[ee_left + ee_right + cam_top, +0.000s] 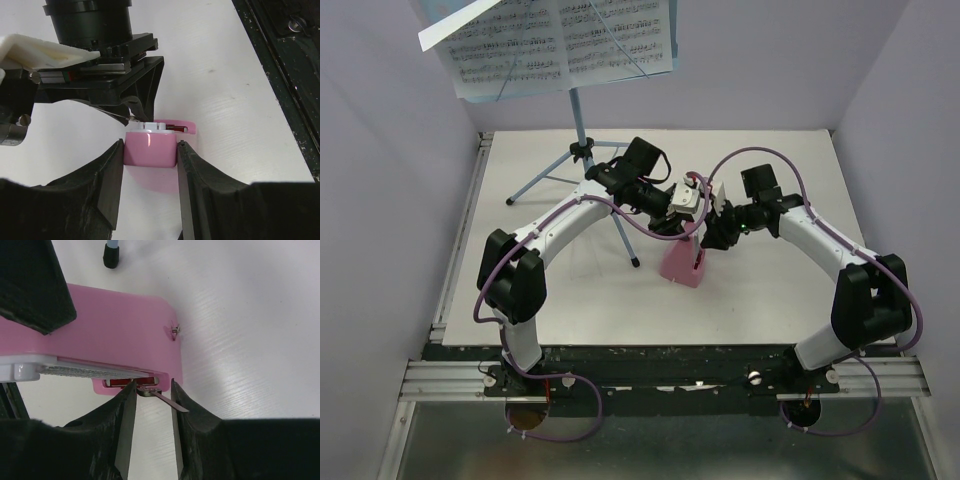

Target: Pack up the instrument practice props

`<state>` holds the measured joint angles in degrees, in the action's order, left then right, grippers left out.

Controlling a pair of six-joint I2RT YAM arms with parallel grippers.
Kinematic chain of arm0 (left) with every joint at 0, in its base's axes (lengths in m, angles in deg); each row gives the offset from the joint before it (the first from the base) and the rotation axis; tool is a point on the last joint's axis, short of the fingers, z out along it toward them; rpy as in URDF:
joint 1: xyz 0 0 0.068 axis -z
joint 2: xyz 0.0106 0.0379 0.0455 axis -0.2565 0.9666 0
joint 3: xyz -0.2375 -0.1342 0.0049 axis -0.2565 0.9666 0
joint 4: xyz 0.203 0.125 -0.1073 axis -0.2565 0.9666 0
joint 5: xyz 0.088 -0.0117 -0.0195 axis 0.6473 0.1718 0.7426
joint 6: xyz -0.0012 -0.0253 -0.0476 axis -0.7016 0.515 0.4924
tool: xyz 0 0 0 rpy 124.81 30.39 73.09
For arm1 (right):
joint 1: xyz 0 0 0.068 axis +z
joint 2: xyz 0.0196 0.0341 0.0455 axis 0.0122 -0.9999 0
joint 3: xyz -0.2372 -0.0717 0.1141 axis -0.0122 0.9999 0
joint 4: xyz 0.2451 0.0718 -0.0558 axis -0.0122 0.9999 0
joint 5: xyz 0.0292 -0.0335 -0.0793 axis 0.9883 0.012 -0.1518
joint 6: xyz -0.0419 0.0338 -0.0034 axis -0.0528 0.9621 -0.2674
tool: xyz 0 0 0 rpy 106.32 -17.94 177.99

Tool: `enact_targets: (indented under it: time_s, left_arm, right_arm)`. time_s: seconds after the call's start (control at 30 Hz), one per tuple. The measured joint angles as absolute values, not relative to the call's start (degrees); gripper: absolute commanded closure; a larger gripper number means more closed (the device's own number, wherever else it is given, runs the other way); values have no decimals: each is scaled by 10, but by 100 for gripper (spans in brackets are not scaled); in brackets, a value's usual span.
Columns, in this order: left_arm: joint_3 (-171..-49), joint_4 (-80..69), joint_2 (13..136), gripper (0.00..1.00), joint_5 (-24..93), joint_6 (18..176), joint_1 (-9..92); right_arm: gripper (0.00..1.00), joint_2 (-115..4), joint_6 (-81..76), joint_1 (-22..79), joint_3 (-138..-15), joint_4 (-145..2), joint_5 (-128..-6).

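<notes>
The metronome (110, 325) is showing smooth pink plastic with a soft sheen, its thin pendulum (169, 402) glinting as bare metal. The fingers (102, 190) of the left hand (150, 146) are looking matt black and faintly rough. The table (240, 315) is shining softly, white and finely grained. The sheet music (570, 40) is looking like matt white paper.

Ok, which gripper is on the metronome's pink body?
The left gripper: its fingers clamp the pink metronome itself. The right gripper straddles only its thin metal rod.
</notes>
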<state>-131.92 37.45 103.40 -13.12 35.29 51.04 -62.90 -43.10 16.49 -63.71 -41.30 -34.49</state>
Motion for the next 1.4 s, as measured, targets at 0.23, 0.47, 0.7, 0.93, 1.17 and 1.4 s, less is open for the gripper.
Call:
enact_targets:
  time_s: [0.23,0.47,0.7,0.93,1.17,1.4]
  left_arm:
    - [-1319,378,1034,100,-131,345,510]
    - [-1319,382,1034,100,-131,337,510]
    - [-1319,383,1034,100,-130,334,510]
    - [-1319,383,1034,100,-130,334,510]
    - [-1319,382,1034,100,-129,335,509]
    - [-1319,380,1034,100,-130,341,509]
  right_arm:
    - [64,-627,-463,165,-637,-391,-339]
    - [66,-609,-483,165,-637,-386,-336]
    - [70,-608,-484,165,-637,-385,-326]
    - [80,-607,-481,165,-637,-380,-313]
    - [82,-607,-486,165,-637,-374,-300]
    - [83,-607,-482,165,-637,-374,-298]
